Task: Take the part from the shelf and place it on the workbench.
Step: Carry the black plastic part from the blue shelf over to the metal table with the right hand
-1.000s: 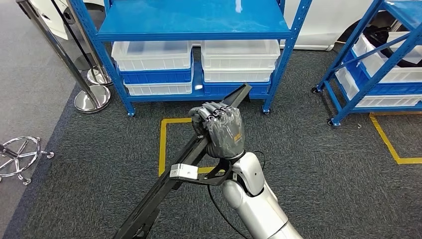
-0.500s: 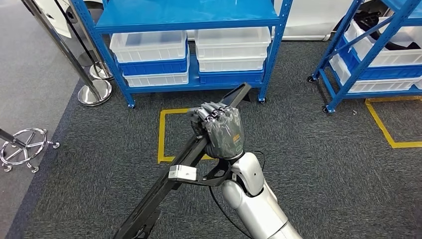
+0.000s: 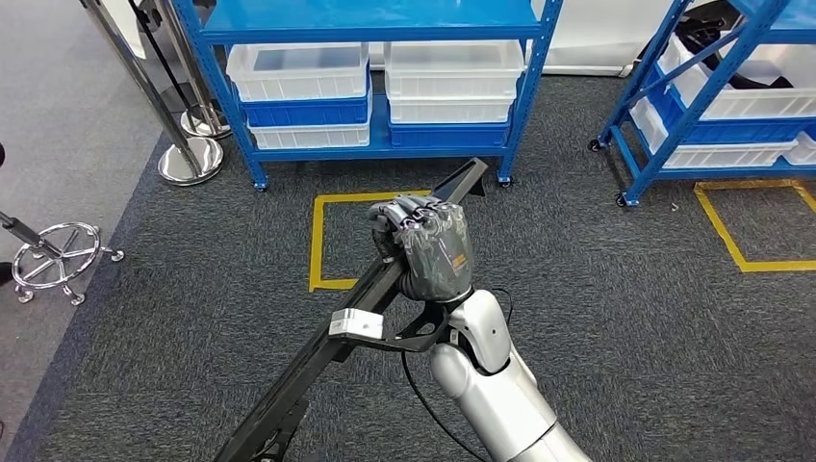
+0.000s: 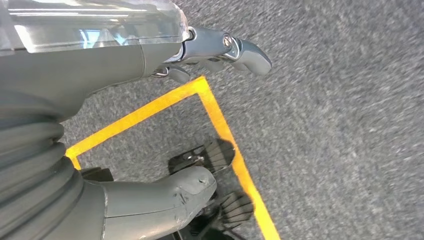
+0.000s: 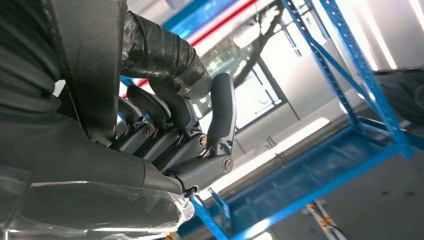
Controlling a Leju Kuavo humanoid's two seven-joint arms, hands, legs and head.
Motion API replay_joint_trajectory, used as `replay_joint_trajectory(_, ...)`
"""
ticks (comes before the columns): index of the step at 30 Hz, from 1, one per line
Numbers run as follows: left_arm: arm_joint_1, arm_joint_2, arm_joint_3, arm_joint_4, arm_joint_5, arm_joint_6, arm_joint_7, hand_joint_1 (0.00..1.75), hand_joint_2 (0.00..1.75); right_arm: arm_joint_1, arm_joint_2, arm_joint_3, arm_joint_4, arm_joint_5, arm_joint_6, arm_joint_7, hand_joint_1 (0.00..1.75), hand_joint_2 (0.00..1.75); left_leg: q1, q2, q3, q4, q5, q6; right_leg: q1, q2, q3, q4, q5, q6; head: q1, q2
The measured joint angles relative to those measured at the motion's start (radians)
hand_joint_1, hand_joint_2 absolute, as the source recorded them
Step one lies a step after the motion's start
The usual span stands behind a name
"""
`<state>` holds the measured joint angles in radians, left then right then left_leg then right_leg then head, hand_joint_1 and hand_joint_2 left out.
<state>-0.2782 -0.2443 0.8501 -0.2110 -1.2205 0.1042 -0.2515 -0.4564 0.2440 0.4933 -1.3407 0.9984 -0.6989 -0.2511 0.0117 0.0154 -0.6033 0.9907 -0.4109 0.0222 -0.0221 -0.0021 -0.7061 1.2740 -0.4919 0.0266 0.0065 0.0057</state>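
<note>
A long black bar-shaped part (image 3: 313,361) with a small silver bracket (image 3: 356,325) runs slantwise from low in the head view up toward the blue shelf (image 3: 385,24). My right hand (image 3: 433,252) grips it near its upper end, above the carpet. In the right wrist view the fingers (image 5: 170,135) are wrapped around the dark part (image 5: 90,65). My left hand (image 4: 100,65) hangs over the grey carpet beside a yellow tape line (image 4: 225,135). Its thumb (image 4: 165,192) and fingers (image 4: 240,47) are apart, with nothing between them.
White and blue bins (image 3: 298,72) fill the shelf's low tiers. A second blue shelf (image 3: 674,125) stands at the right. A yellow tape square (image 3: 316,241) marks the carpet ahead. Chrome post bases (image 3: 190,159) and a stool base (image 3: 63,255) stand at the left.
The whole picture has shifted: the camera moved, so both shelves sit higher and farther off and more carpet shows. My right hand and the part keep their place in view.
</note>
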Motion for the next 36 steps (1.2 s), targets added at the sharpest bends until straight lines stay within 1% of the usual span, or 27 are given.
replay_joint_trajectory(1,-0.001,0.000,0.000,0.000,0.002,0.001,-0.001,0.00,1.75,-0.004,0.000,0.003,0.003,-0.018,0.000,0.000,1.75,1.75,0.002,0.000,-0.017,0.011,0.006,-0.006,-0.004,0.000,0.048,-0.056,0.010,0.004,0.000,0.000)
replay_joint_trajectory(3,-0.003,-0.001,0.000,0.000,0.005,0.002,-0.004,0.00,1.75,-0.016,0.000,0.016,0.008,-0.058,0.000,0.000,1.75,1.75,0.004,-0.001,-0.045,0.029,0.018,-0.020,-0.003,0.003,0.133,-0.177,-0.008,0.003,0.000,0.000)
replay_joint_trajectory(5,-0.004,-0.001,0.001,0.000,0.009,0.004,-0.007,0.00,1.75,-0.028,-0.002,0.030,0.012,-0.097,0.001,0.002,1.75,1.75,0.004,-0.001,-0.059,0.033,0.034,-0.034,0.005,0.005,0.154,-0.227,-0.026,-0.010,-0.001,0.000)
replay_joint_trajectory(7,-0.001,-0.001,0.001,0.000,0.013,0.006,-0.010,0.00,1.75,-0.036,-0.007,0.047,0.018,-0.131,0.008,0.008,1.75,1.75,0.008,-0.002,-0.068,0.035,0.039,-0.048,0.006,0.002,0.140,-0.232,-0.009,-0.031,-0.001,0.000)
replay_joint_trajectory(8,0.000,-0.001,0.001,0.000,0.014,0.007,-0.012,0.00,1.75,-0.040,-0.009,0.056,0.021,-0.145,0.012,0.011,1.75,1.75,0.011,-0.003,-0.077,0.050,0.018,-0.052,0.007,0.001,0.132,-0.234,0.002,-0.042,-0.001,0.000)
replay_joint_trajectory(9,0.001,-0.001,0.002,0.000,0.016,0.008,-0.014,0.00,1.75,-0.044,-0.011,0.064,0.024,-0.156,0.016,0.013,1.75,1.75,0.013,-0.004,-0.090,0.085,-0.023,-0.055,0.007,-0.001,0.120,-0.237,0.014,-0.051,-0.001,0.000)
replay_joint_trajectory(11,0.000,-0.001,0.002,0.000,0.016,0.011,-0.019,0.00,1.75,-0.052,-0.015,0.076,0.028,-0.159,0.017,0.008,1.75,1.75,0.013,-0.005,-0.120,0.203,-0.125,-0.057,0.012,-0.002,0.094,-0.236,0.037,-0.061,-0.001,0.000)
replay_joint_trajectory(12,-0.001,-0.001,0.002,0.000,0.015,0.012,-0.020,0.00,1.75,-0.054,-0.016,0.079,0.029,-0.145,0.015,-0.002,1.75,1.75,0.012,-0.006,-0.129,0.264,-0.158,-0.057,0.015,-0.002,0.079,-0.236,0.048,-0.063,-0.001,0.000)
replay_joint_trajectory(13,-0.002,-0.001,0.002,0.000,0.014,0.012,-0.021,0.00,1.75,-0.055,-0.018,0.081,0.030,-0.125,0.013,-0.017,1.75,1.75,0.011,-0.006,-0.126,0.304,-0.167,-0.055,0.019,-0.002,0.064,-0.235,0.060,-0.064,-0.001,0.000)
replay_joint_trajectory(14,-0.003,-0.001,0.002,0.000,0.013,0.013,-0.021,0.00,1.75,-0.054,-0.019,0.082,0.030,-0.106,0.011,-0.036,1.75,1.75,0.009,-0.006,-0.108,0.314,-0.154,-0.052,0.022,-0.002,0.049,-0.234,0.071,-0.065,-0.001,0.000)
replay_joint_trajectory(15,-0.004,-0.001,0.002,0.000,0.012,0.014,-0.021,0.00,1.75,-0.053,-0.019,0.082,0.030,-0.097,0.010,-0.056,1.75,1.75,0.006,-0.007,-0.074,0.291,-0.129,-0.045,0.025,-0.001,0.035,-0.233,0.082,-0.065,-0.001,0.000)
replay_joint_trajectory(16,-0.007,-0.001,0.002,0.000,0.012,0.015,-0.021,0.00,1.75,-0.053,-0.019,0.082,0.029,-0.099,0.009,-0.073,1.75,1.75,0.001,-0.007,-0.025,0.239,-0.106,-0.036,0.027,-0.001,0.024,-0.232,0.093,-0.064,-0.001,0.000)
replay_joint_trajectory(18,-0.015,-0.001,0.002,0.000,0.014,0.019,-0.021,0.00,1.75,-0.052,-0.017,0.082,0.029,-0.134,0.008,-0.093,1.75,1.75,-0.010,-0.008,0.081,0.096,-0.107,-0.017,0.031,-0.001,0.008,-0.232,0.113,-0.059,-0.001,0.000)
replay_joint_trajectory(19,-0.019,-0.001,0.002,0.000,0.015,0.020,-0.021,0.00,1.75,-0.052,-0.016,0.082,0.030,-0.158,0.007,-0.097,1.75,1.75,-0.014,-0.008,0.112,0.044,-0.117,-0.011,0.030,-0.002,0.005,-0.234,0.123,-0.055,-0.001,0.000)
replay_joint_trajectory(20,-0.021,-0.002,0.002,0.000,0.016,0.022,-0.022,0.00,1.75,-0.052,-0.015,0.082,0.031,-0.181,0.006,-0.100,1.75,1.75,-0.018,-0.008,0.125,0.014,-0.125,-0.006,0.029,-0.004,0.003,-0.238,0.135,-0.049,-0.001,0.000)
replay_joint_trajectory(22,-0.020,-0.002,0.002,0.000,0.016,0.022,-0.022,0.00,1.75,-0.052,-0.014,0.082,0.034,-0.208,0.004,-0.101,1.75,1.75,-0.017,-0.005,0.118,-0.005,-0.104,0.002,0.026,-0.003,0.000,-0.249,0.152,-0.037,-0.001,0.000)
replay_joint_trajectory(23,-0.020,-0.003,0.002,0.000,0.016,0.022,-0.022,0.00,1.75,-0.052,-0.015,0.082,0.036,-0.219,0.006,-0.102,1.75,1.75,-0.014,-0.003,0.111,-0.012,-0.088,0.009,0.026,-0.001,-0.005,-0.245,0.137,-0.031,-0.001,0.000)
replay_joint_trajectory(24,-0.020,-0.003,0.002,0.000,0.017,0.022,-0.021,0.00,1.75,-0.051,-0.016,0.082,0.038,-0.238,0.011,-0.102,1.75,1.75,-0.011,-0.001,0.101,-0.019,-0.070,0.015,0.025,0.001,-0.015,-0.223,0.102,-0.025,-0.001,0.000)
replay_joint_trajectory(25,-0.020,-0.004,0.002,0.000,0.017,0.022,-0.020,0.00,1.75,-0.051,-0.017,0.082,0.039,-0.266,0.019,-0.103,1.75,1.75,-0.009,0.001,0.088,-0.022,-0.055,0.019,0.022,0.002,-0.027,-0.180,0.049,-0.019,-0.001,0.000)
replay_joint_trajectory(26,-0.019,-0.004,0.003,0.000,0.017,0.022,-0.019,0.00,1.75,-0.049,-0.018,0.082,0.040,-0.301,0.027,-0.104,1.75,1.75,-0.009,0.000,0.072,-0.022,-0.042,0.023,0.019,0.002,-0.038,-0.124,-0.007,-0.012,-0.001,0.000)
replay_joint_trajectory(27,-0.016,-0.004,0.003,0.000,0.017,0.022,-0.018,0.00,1.75,-0.047,-0.019,0.082,0.041,-0.334,0.033,-0.106,1.75,1.75,-0.009,0.001,0.056,-0.021,-0.030,0.023,0.015,0.002,-0.048,-0.061,-0.046,-0.007,-0.001,0.000)
replay_joint_trajectory(28,-0.014,-0.004,0.003,0.000,0.016,0.021,-0.018,0.00,1.75,-0.046,-0.021,0.081,0.042,-0.356,0.037,-0.110,1.75,1.75,-0.009,0.001,0.038,-0.018,-0.019,0.021,0.011,0.002,-0.050,-0.009,-0.057,-0.002,-0.001,0.000)
replay_joint_trajectory(30,-0.009,-0.004,0.003,0.000,0.014,0.017,-0.018,0.00,1.75,-0.044,-0.029,0.082,0.044,-0.371,0.044,-0.126,1.75,1.75,-0.007,0.003,0.000,-0.007,0.002,0.014,0.003,0.002,-0.020,0.020,-0.013,0.007,-0.001,0.000)
replay_joint_trajectory(31,-0.008,-0.004,0.003,0.000,0.013,0.016,-0.018,0.00,1.75,-0.043,-0.035,0.082,0.043,-0.371,0.049,-0.135,1.75,1.75,-0.006,0.003,-0.018,0.002,0.009,0.010,-0.001,0.001,0.018,-0.011,0.015,0.010,-0.001,0.000)
replay_joint_trajectory(32,-0.007,-0.004,0.003,0.000,0.012,0.015,-0.018,0.00,1.75,-0.042,-0.041,0.083,0.040,-0.370,0.054,-0.142,1.75,1.75,-0.005,0.003,-0.035,0.012,0.015,0.004,-0.003,0.001,0.068,-0.069,0.020,0.011,-0.001,0.000)
replay_joint_trajectory(34,-0.007,-0.004,0.003,0.000,0.012,0.015,-0.019,0.00,1.75,-0.041,-0.048,0.085,0.031,-0.371,0.057,-0.148,1.75,1.75,-0.005,0.002,-0.058,0.029,0.026,-0.009,0.001,0.003,0.151,-0.189,-0.013,0.002,-0.002,0.000)
replay_joint_trajectory(36,-0.005,-0.004,0.003,0.000,0.012,0.015,-0.023,0.00,1.75,-0.039,-0.051,0.086,0.025,-0.372,0.057,-0.151,1.75,1.75,-0.004,0.001,-0.069,0.033,0.041,-0.022,0.008,0.005,0.171,-0.238,-0.034,-0.016,-0.002,0.000)
